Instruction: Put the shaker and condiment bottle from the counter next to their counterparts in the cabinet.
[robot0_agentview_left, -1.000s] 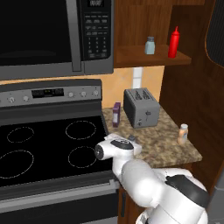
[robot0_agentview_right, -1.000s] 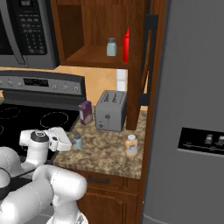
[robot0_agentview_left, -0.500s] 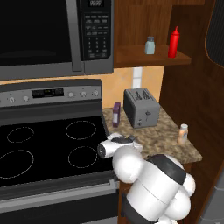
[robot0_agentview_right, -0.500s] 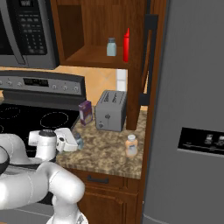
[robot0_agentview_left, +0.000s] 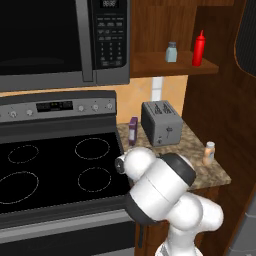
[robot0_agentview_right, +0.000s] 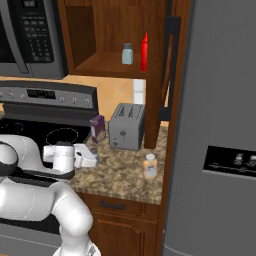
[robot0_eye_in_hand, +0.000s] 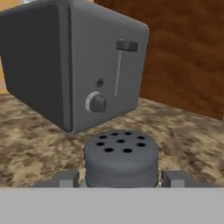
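I have the small pale blue-grey shaker with the perforated grey cap (robot0_eye_in_hand: 120, 158) on the speckled brown-beige granite counter (robot0_agentview_right: 125, 172), between the two-finger gripper's (robot0_eye_in_hand: 120, 178) tips (whether they're clamping it, I can't tell). The grey two-slot toaster (robot0_eye_in_hand: 74, 61) stands just beyond. The slim tan-beige bottle (robot0_agentview_right: 149, 166) sits near the counter's front edge.

On the counter (robot0_agentview_right: 125, 172) the shaker (robot0_eye_in_hand: 120, 158) stands before the toaster (robot0_agentview_right: 127, 126), with the condiment bottle (robot0_agentview_right: 149, 166) right.
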